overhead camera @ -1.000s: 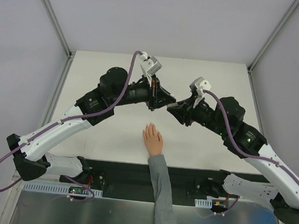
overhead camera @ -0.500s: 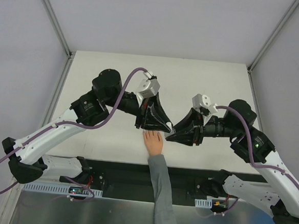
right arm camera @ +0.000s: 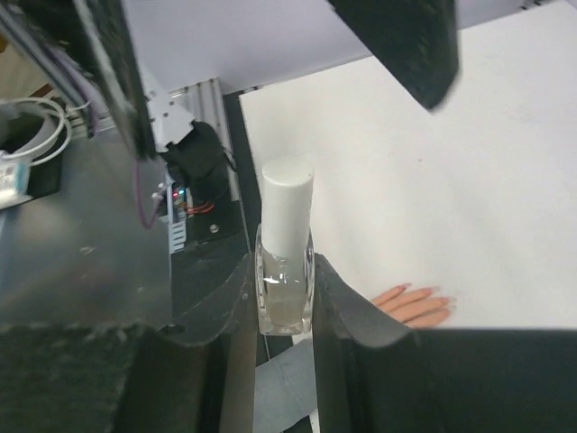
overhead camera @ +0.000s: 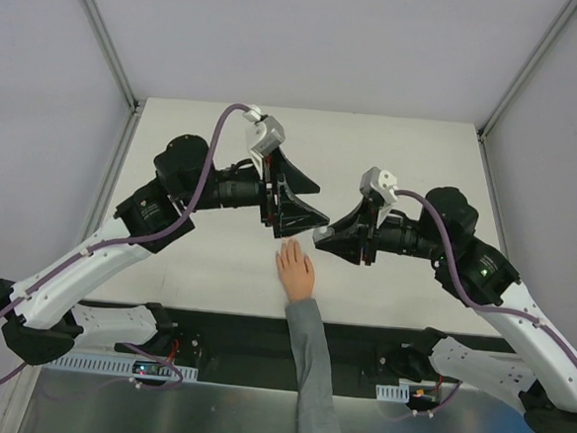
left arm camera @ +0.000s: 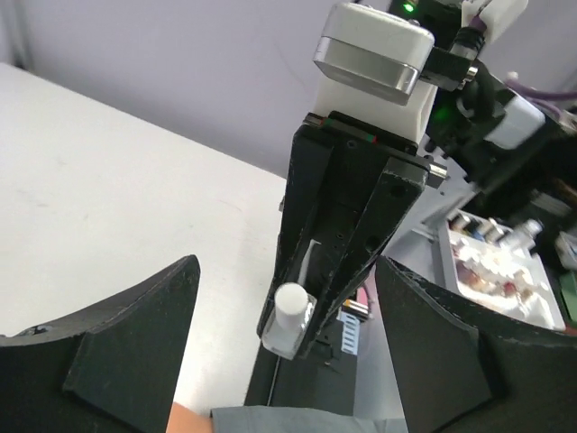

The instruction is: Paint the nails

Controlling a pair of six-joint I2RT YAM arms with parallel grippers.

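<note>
Left gripper (overhead camera: 314, 204): pointing right, jaws spread wide, empty.
Right gripper (overhead camera: 319, 235): pointing left, clamped on clear white-capped bottle (right arm camera: 285, 271).
Hand (overhead camera: 295, 269): flat on table (overhead camera: 206, 260), fingers pointing far.

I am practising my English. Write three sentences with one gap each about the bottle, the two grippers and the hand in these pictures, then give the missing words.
The small clear bottle has a ___ cap. The right gripper holds it, while the left gripper stands ___ and empty. The hand on the table wears a ___ sleeve.
Missing words: white, open, grey.
</note>
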